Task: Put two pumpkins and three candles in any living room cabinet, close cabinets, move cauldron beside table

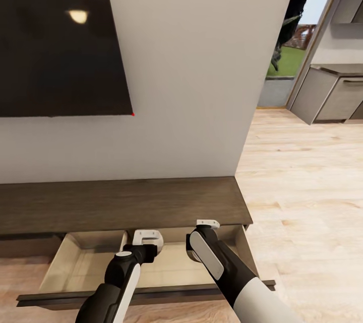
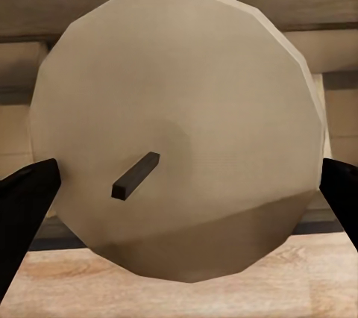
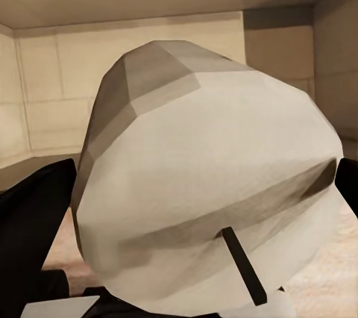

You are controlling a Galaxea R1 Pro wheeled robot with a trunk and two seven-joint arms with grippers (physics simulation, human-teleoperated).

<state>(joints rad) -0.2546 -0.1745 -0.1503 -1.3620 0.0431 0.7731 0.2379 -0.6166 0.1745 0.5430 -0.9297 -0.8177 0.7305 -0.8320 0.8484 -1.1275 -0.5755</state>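
Note:
The cabinet (image 1: 126,202) is a long low dark-brown unit under the wall, and one drawer (image 1: 85,262) is pulled out, pale beige inside. Both arms reach down over that drawer. My left gripper (image 1: 147,243) is shut on a pale round candle (image 2: 179,94), seen end-on with its dark wick, with a black finger (image 2: 26,210) at each side. My right gripper (image 1: 206,229) is shut on a second pale candle (image 3: 209,154), with the drawer's beige walls behind it. In the head view the arms hide both candles.
A black TV (image 1: 60,50) hangs on the white wall above the cabinet. The drawer's dark front panel (image 1: 151,295) juts toward me. Light wooden floor (image 1: 302,186) spreads to the right, leading to grey kitchen cupboards (image 1: 327,93) and a doorway with greenery.

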